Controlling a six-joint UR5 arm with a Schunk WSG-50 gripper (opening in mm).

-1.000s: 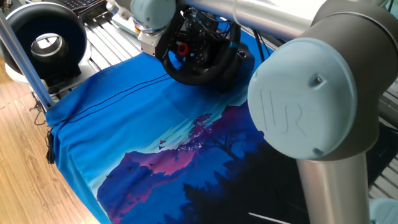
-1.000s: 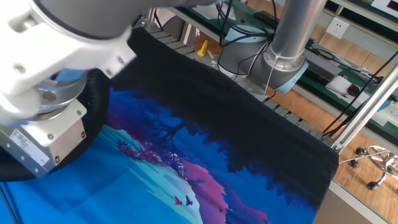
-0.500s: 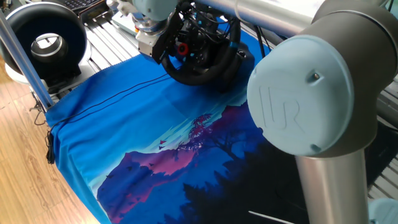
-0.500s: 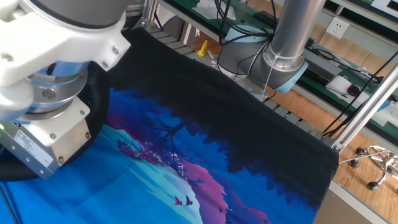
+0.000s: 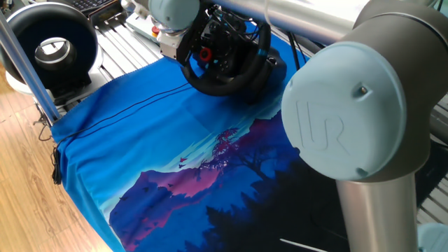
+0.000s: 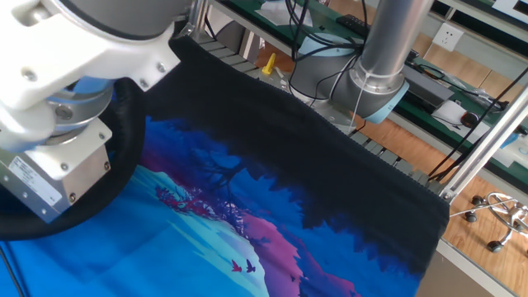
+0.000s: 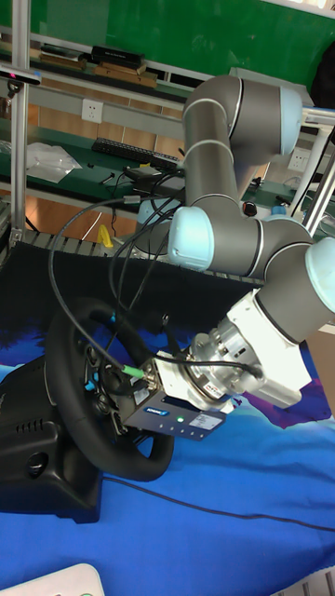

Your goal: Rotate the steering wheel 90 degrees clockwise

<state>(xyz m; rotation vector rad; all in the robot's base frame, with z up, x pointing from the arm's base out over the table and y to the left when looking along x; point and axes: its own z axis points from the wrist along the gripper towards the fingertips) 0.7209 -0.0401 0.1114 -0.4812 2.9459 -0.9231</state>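
Observation:
The black steering wheel (image 5: 227, 82) stands tilted on its base at the far end of the blue cloth, with a red knob (image 5: 205, 53) on its hub. My gripper (image 5: 185, 50) is at the wheel's left rim and appears shut on it. In the tall fixed view the gripper (image 7: 130, 400) reaches in at the right side of the rim (image 7: 140, 463), its fingertips largely hidden behind its own body and cables. In the other fixed view only the wrist housing (image 6: 49, 169) and an arc of the rim (image 6: 124, 157) show.
A larger black ring device with a grey-white centre (image 5: 52, 45) stands at the back left beside an aluminium post (image 5: 24, 63). My arm's elbow joint (image 5: 350, 112) fills the right foreground. The printed cloth (image 5: 175, 154) covers the table. The robot's base (image 6: 379, 74) stands behind the table edge.
The wrist and gripper have turned and shifted slightly at the rim. More of the black rim now shows beside the wrist in the other fixed view.

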